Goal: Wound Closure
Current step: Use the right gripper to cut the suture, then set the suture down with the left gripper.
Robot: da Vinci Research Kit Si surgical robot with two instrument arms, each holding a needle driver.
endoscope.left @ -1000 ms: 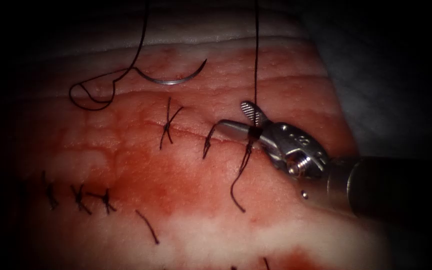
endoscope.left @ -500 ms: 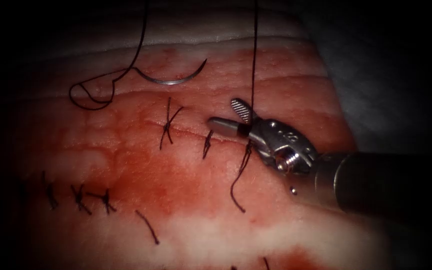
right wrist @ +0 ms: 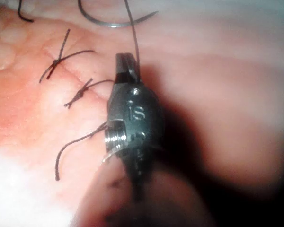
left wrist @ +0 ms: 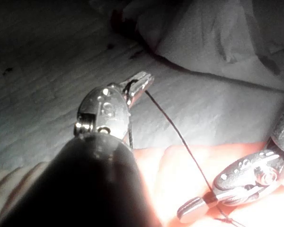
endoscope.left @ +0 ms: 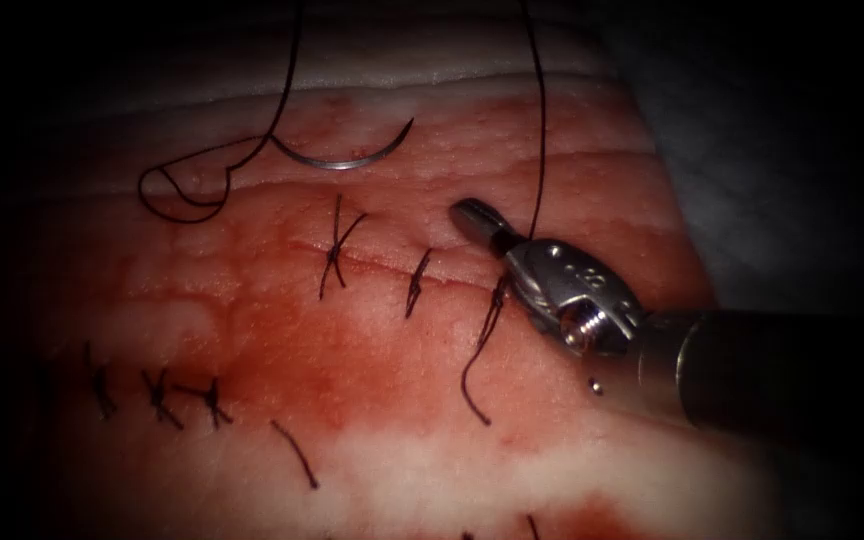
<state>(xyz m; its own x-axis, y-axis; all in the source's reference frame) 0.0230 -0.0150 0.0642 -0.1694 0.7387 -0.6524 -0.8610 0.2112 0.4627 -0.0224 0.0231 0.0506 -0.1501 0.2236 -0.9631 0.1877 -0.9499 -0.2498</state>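
Right end effector closed on the thread at the newest stitch

Right end effector (endoscope.left: 479, 222), open a second ago, now clamps the thread (endoscope.left: 540, 120); left end effector (left wrist: 141, 83) grasps the same strand; needle (endoscope.left: 347, 157) lies free on the tissue (endoscope.left: 572, 160) beyond the cut (endoscope.left: 372, 262).

Endoscope view is pretty dim: light pools on the middle of the tissue (endoscope.left: 372, 400) and fades to black toward all 4 edges. The right tool (endoscope.left: 477, 220), clamped on the thread (endoscope.left: 540, 120), catches small glints. In the right wrist view it throws a dark shadow on the tissue. The left wrist view is harshly lit, with the left tool (left wrist: 143, 82), gripping thread too, grey against glaring white tissue.
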